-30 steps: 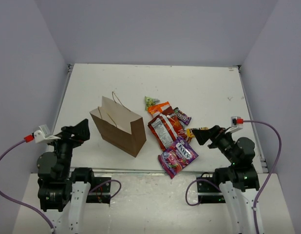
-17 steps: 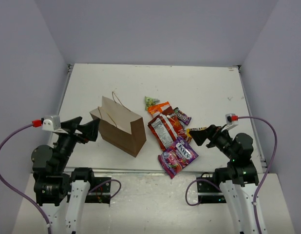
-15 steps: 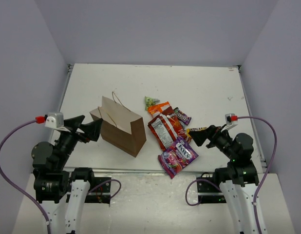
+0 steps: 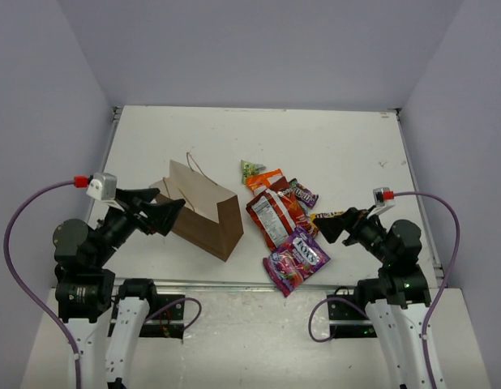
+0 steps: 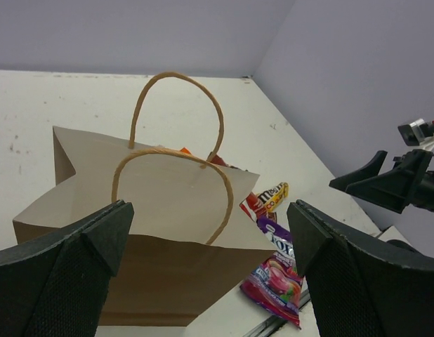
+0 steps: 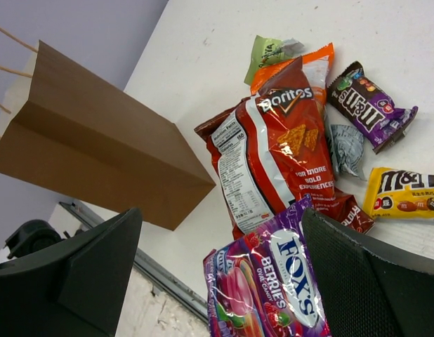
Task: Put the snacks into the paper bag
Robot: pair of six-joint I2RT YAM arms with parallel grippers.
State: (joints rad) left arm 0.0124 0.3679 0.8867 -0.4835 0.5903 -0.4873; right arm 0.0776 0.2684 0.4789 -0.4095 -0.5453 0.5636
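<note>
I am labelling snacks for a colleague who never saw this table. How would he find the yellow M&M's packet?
Right of the brown paper bag in the top view lies the red Doritos bag. The yellow M&M's packet lies further right, at the group's edge. It alone is yellow; the other M&M's packet is dark brown.

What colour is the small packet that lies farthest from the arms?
The packet is light green; the right wrist view shows it best.
</note>
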